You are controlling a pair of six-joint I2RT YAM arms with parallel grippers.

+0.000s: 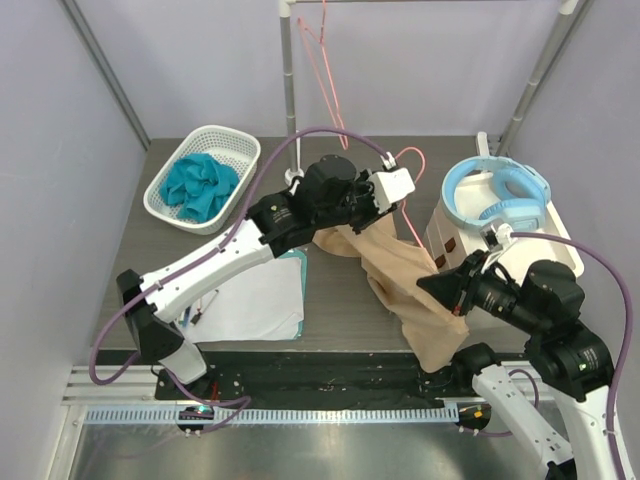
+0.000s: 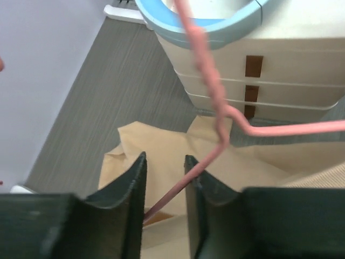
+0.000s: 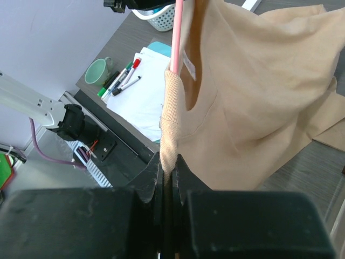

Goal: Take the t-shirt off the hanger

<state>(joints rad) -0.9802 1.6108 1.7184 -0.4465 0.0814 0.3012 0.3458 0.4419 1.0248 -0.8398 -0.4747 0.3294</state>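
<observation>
1. Lilac walls (image 1: 60,130) close in a dark grey desk (image 1: 340,295).
2. At the desk's far left, a white basket (image 1: 232,140) holds a crumpled teal cloth (image 1: 200,187).
3. On the right, a white drawer unit (image 2: 280,81) carries a blue ring (image 2: 215,33). Its drawers are closed, so what is inside cannot be seen.
4. The tan t-shirt (image 1: 400,285) hangs above the desk, its collar lifted on the pink hanger (image 2: 207,70).
5. The left fingers (image 2: 132,189) stand apart, and the hanger wire runs through the gap between them, along one inner face.
6. The right fingers (image 3: 145,181) are pressed together on the t-shirt's ribbed collar edge, just beside the wire.
7. The hanger's lower part is buried in the fabric.
8. Papers (image 3: 140,94), pens (image 3: 123,80) and a green mug (image 3: 97,70) lie near the desk's front edge.
</observation>
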